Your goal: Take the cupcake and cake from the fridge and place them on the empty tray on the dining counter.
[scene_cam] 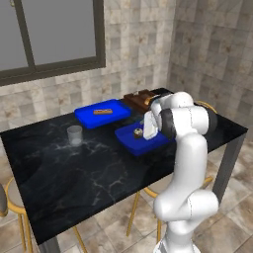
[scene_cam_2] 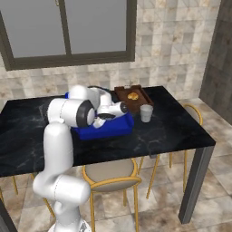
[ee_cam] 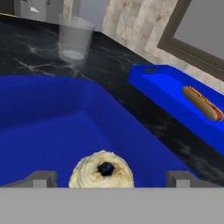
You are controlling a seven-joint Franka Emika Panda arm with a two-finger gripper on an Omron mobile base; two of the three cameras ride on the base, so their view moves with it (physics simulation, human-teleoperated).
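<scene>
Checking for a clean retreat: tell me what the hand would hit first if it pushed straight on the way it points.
Most likely the cupcake, which sits in the blue tray between the open fingertips. Past it come the tray's floor and rim; depth is hard to judge.

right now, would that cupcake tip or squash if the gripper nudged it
The cupcake is small and probably light, so a nudge would likely slide it across the tray floor. Its piped cream top looks soft and may smear. The gripper stands open around it.
</scene>
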